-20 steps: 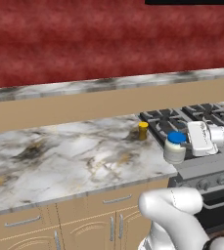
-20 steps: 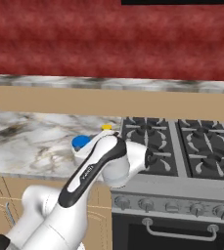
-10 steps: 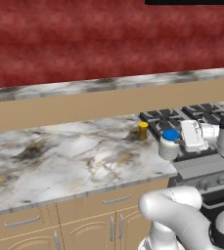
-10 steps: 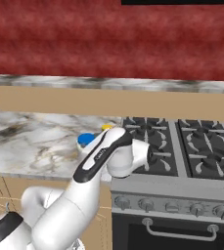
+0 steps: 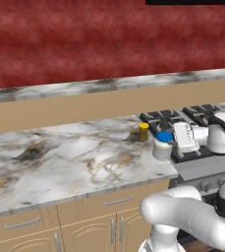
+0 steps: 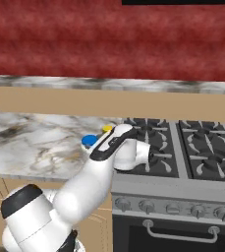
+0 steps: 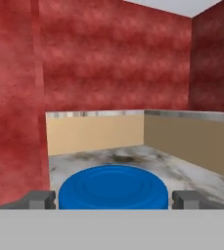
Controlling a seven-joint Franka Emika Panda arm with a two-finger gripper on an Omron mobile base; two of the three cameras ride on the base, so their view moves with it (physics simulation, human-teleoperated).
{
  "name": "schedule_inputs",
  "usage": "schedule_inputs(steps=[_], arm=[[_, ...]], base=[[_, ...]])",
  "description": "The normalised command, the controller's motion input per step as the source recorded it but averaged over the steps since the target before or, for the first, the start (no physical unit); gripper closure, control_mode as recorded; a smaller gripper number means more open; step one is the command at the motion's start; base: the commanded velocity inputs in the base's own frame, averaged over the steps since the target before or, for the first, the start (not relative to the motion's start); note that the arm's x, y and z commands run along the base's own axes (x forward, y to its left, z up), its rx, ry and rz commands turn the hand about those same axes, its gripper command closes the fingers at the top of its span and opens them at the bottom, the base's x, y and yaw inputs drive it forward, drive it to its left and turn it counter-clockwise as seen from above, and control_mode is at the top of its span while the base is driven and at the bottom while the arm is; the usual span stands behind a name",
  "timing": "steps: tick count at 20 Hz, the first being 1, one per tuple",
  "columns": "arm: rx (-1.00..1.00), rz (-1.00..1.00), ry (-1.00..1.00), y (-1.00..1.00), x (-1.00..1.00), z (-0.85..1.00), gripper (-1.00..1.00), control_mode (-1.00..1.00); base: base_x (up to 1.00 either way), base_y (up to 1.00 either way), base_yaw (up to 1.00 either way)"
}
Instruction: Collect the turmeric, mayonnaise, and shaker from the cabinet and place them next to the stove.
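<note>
Hand view puts the mayonnaise (image 7: 113, 187) nearest of all: its blue screw lid sits low in the frame between the two dark fingertips (image 7: 37, 199), which stand apart on either side of it, the jaws closed on the jar and holding it. From the left base view the gripper (image 5: 175, 140) reaches in level from the right, its tips at the white jar (image 5: 162, 146), which is held upright above the marble counter (image 5: 70, 157) just beside the left edge of the stove (image 5: 202, 118). A little farther back on the same counter stands the turmeric (image 5: 143, 131), upright, near the mayonnaise but apart from it. Behind both runs a tan backsplash (image 5: 84, 106) under a red wall (image 5: 94, 44).
</note>
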Motion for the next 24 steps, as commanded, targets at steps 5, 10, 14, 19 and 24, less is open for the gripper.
schedule_inputs(steps=[5, 10, 14, 19, 24], arm=[[0.00, 0.03, 0.00, -0.03, 0.35, -0.28, 1.00, -1.00], [0.00, 0.01, -0.01, -0.10, 0.20, -0.27, 1.00, -1.00], [0.00, 0.00, 0.00, -0.09, 0.14, -0.29, 1.00, -1.00], [0.00, 0.00, 0.00, -0.10, 0.13, -0.29, 1.00, -1.00], [0.00, 0.00, 0.00, -0.08, 0.10, -0.16, 1.00, -1.00]], base=[[0.00, 0.00, 0.00], [0.00, 0.00, 0.00], [0.00, 0.00, 0.00], [0.00, 0.00, 0.00], [0.00, 0.00, 0.00]])
